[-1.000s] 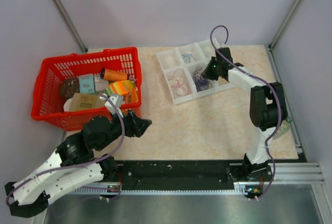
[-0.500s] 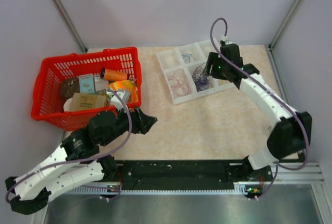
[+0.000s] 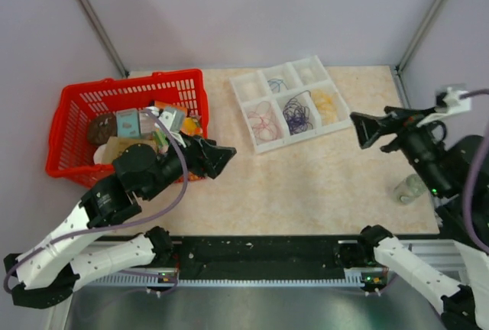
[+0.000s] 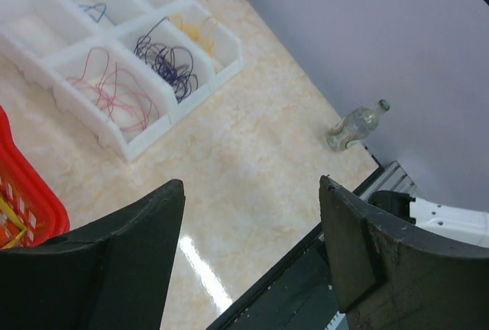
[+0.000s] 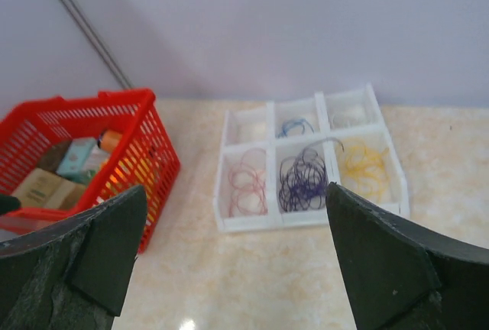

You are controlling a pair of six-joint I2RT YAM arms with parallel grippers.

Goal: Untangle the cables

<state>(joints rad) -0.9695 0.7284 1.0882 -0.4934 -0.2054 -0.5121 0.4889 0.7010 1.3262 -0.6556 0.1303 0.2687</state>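
Already the cables [image 3: 296,116] lie apart by colour inside a white divided tray [image 3: 258,147] at about 1 o'clock on the table [image 3: 306,185]. The near row holds pink-red loops [image 5: 246,181], a dense purple bundle [image 5: 302,177] and yellow curls [image 5: 365,163], while a small blue strand [image 5: 294,126] sits in the middle far compartment. The dividers seem to be there to keep each colour from catching on its neighbour, though one purple loop appears to arch up over its far wall. The left pincer [image 3: 221,154] hangs spread wide and empty at about 8 o'clock of the tray, just beside the red basket [image 3: 126,89] of boxes and packets. The right pincer [image 3: 363,127] hovers at about 4 o'clock of the tray, likewise gaping and holding nothing. Both wrist views look across bare table to the tray, so the arms seem poised clear of it. A small bottle [image 3: 409,189] stands near the right edge at 4 o'clock of the table, well apart from the wires. By my reading the sorting is largely done, with the purple bundle the most knotted.
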